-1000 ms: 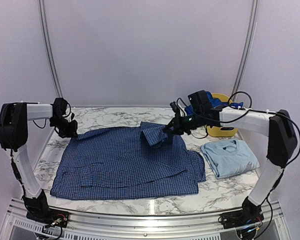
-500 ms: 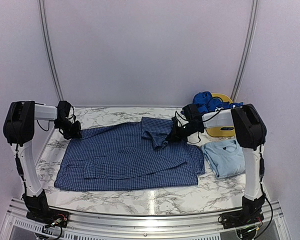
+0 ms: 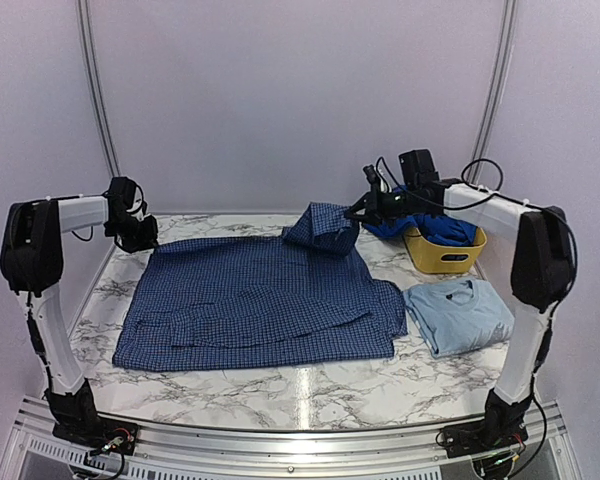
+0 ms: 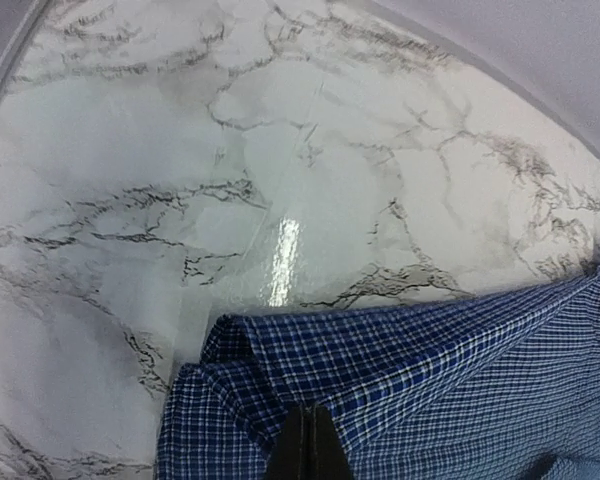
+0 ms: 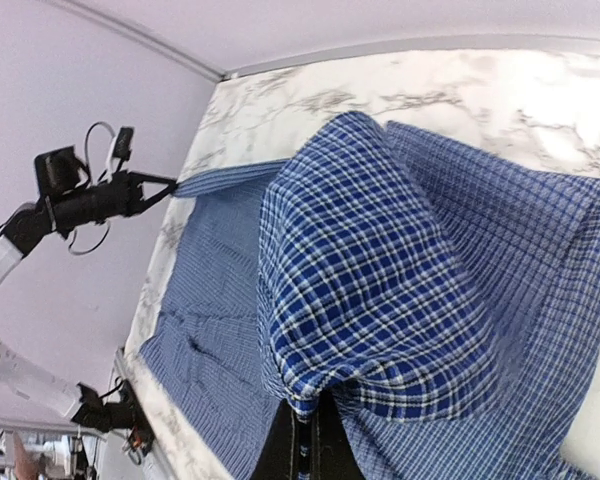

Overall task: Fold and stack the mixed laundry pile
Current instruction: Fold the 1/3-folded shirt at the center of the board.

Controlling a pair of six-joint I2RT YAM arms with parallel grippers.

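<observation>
The navy-and-white check shirt lies spread over the middle of the marble table. My left gripper is shut on its far left corner, held low near the table's back left. My right gripper is shut on the shirt's far right part and holds it lifted above the table near the back. A folded pale sky-blue T-shirt lies at the right. Bright royal-blue fabric sits in the yellow basket.
The yellow basket stands at the back right, just behind the right arm. Bare marble shows along the front edge and at the far left. The curved back wall rail stands close behind both grippers.
My right gripper has risen and moved back toward the wall, lifting the shirt's far right part off the table. My left gripper has pulled the left corner back a little, and the shirt is stretched flatter.
</observation>
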